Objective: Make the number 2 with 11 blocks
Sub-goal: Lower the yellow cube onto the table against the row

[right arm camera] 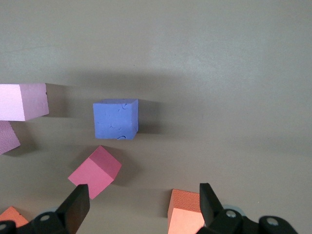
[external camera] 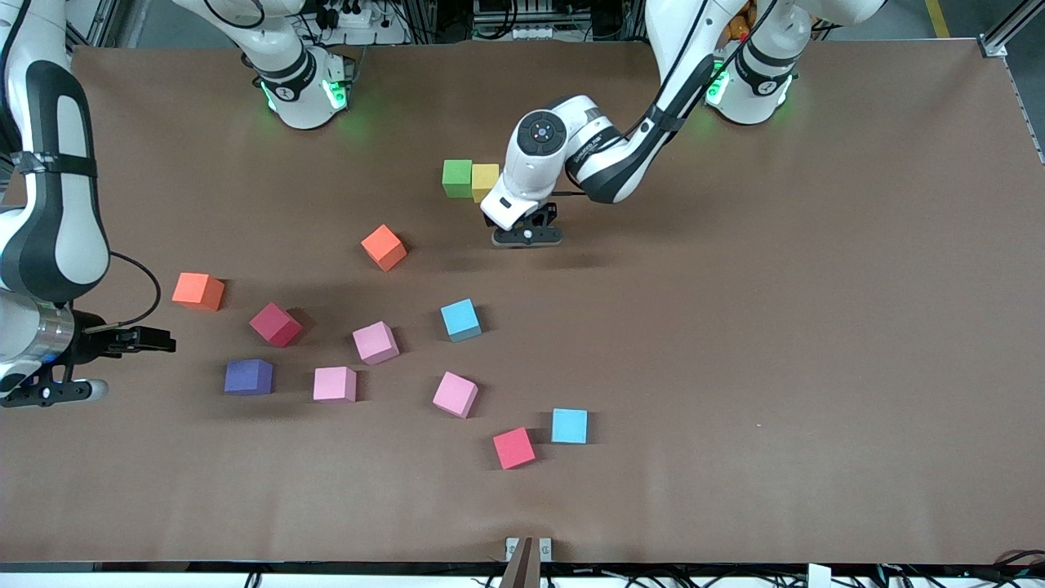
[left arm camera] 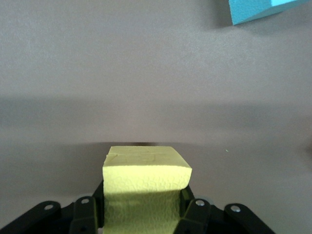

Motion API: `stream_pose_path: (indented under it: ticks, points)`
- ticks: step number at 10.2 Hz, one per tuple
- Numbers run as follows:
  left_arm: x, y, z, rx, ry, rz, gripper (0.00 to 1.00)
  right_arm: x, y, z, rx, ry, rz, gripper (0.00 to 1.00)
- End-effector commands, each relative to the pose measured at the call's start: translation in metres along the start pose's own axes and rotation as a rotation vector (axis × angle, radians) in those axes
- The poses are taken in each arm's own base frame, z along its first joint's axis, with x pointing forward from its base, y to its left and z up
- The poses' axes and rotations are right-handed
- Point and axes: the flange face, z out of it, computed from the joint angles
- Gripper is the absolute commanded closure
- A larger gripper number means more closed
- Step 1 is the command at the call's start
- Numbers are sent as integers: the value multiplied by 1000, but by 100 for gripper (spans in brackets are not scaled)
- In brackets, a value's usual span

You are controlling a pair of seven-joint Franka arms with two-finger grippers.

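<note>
On the brown table (external camera: 816,327), the white left arm reaches in from its base, and its left gripper (external camera: 526,234) sits low beside two touching cubes: a matte green foam cube (external camera: 457,177) and a matte yellow foam cube (external camera: 485,181). The left wrist view shows the black fingers (left arm camera: 195,214) clamped on the sides of a yellow cube (left arm camera: 146,187) — whether this is the one beside the green cube, the front view does not settle.

The right arm waits at its end of the table, the right gripper (external camera: 135,339) held with its jaws wide apart and nothing between them, over bare table just beside an orange cube (external camera: 197,291).

The other blocks lie scattered nearer the front camera — a second orange cube (external camera: 384,247), a dark red cube (external camera: 275,324), a purple cube (external camera: 248,377), three pink cubes (external camera: 375,342) (external camera: 335,384) (external camera: 455,394), two light blue cubes (external camera: 461,319) (external camera: 569,425) and a red cube (external camera: 513,448) just beside the lower blue one.
</note>
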Motion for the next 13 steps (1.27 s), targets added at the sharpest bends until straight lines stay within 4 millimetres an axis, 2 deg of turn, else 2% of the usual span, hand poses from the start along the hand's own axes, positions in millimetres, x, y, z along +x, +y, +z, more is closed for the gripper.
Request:
stream_pose_path:
  ticks: [1, 4, 7, 13]
  points:
    - [-15, -3, -2, -1, 20, -5, 94, 0, 2, -2, 22, 10, -11, 0]
    - [-19, 0, -1, -20, 28, -20, 94, 0, 2, -2, 22, 10, -11, 0]
    - [-32, -10, 14, -44, 34, -44, 94, 0, 2, -2, 22, 10, -11, 0]
    - [-42, -8, 21, -34, 23, -32, 94, 1, 3, -2, 20, 16, -9, 0]
